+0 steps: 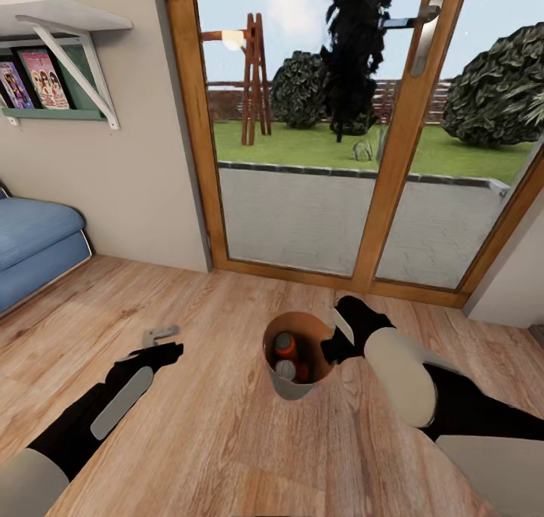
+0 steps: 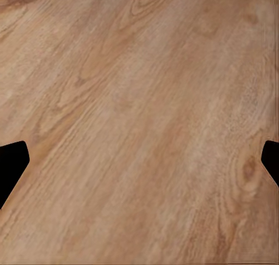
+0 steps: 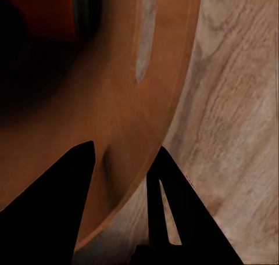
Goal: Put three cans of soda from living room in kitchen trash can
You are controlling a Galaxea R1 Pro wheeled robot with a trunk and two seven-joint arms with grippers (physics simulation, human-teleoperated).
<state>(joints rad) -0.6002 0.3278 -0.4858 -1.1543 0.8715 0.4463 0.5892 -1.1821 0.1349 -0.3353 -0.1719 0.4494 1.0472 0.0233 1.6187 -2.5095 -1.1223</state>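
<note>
Right gripper clamps tash can rim | two, maybe three, soda cans inside | left gripper spread, empty

Smooth copper-brown tash can on matt wood-plank floor

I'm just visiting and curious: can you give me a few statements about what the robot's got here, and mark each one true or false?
1. The trash can stands on the wood floor before the glass doors. True.
2. The bin is empty. False: orange soda cans lie inside.
3. The right gripper grips the bin's rim, one of its jaws on each side. True.
4. The left gripper holds a can. False: its jaws are open over bare floor.
5. A blue sofa sits at the left. True.
</note>
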